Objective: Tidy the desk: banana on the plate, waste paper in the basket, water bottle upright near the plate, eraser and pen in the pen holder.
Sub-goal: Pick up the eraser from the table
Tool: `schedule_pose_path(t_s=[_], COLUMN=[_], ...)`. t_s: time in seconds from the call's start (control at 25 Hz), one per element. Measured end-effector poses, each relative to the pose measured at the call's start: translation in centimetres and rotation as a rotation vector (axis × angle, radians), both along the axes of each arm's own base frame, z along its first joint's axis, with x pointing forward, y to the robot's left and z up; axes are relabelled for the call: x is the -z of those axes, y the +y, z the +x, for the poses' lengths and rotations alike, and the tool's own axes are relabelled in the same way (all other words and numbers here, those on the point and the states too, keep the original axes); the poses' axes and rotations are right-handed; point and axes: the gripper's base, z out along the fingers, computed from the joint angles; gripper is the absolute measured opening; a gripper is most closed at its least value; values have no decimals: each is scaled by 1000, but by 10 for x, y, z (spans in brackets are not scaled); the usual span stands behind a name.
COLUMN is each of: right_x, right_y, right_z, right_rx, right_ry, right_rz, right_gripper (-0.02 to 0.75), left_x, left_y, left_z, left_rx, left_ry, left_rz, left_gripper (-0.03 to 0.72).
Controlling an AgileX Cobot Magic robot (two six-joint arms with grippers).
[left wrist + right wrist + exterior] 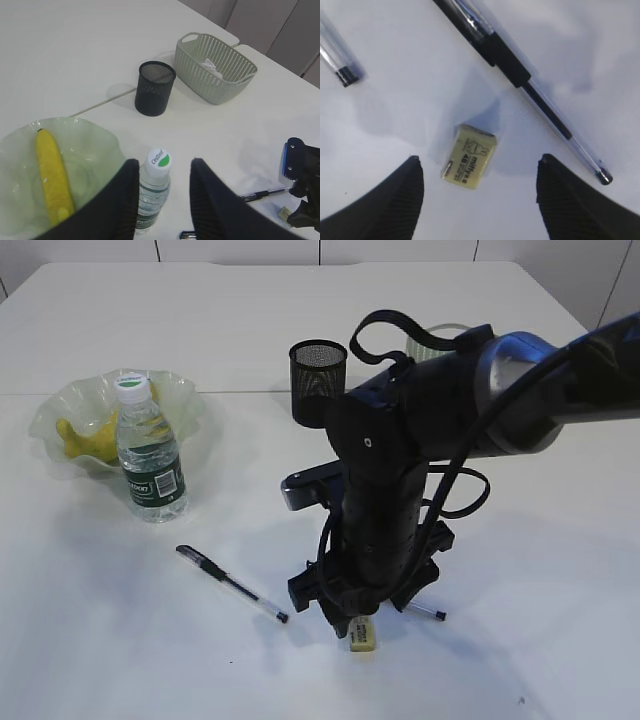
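Right hand hangs directly over the eraser, fingers spread wide w/ nothing held; in the right wrist view the eraser sits on the table btwn the two fingertips, a bit nearer the left one, apart from both. Its long axis runs at a slant, roughly along the fingers' length, not across the gap, so closing should meet its long sides. Right arm is clearly the nearer; left hand is half open, empty, raised, pointing toward the water bottle from a distance. Eraser looks small, pale yellow, flat block w/ printed sleeve. One pen lies close by, up-right of it, not touching; at a clear angle to it. Pen holder stands well apart, behind the arm.
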Motion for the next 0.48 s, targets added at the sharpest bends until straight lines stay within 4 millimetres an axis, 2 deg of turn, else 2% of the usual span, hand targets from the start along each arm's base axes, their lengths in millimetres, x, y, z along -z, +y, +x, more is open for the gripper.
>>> schedule_pose_path(t_s=[0.48], right_x=[0], right_y=[1], right_z=[-4], right_rx=[35], right_ry=[46], right_rz=[17], right_gripper=[517], left_x=[-1], left_y=[0], left_z=[0], left_rx=[-13], left_ry=[14], left_rz=[-31], left_gripper=[233])
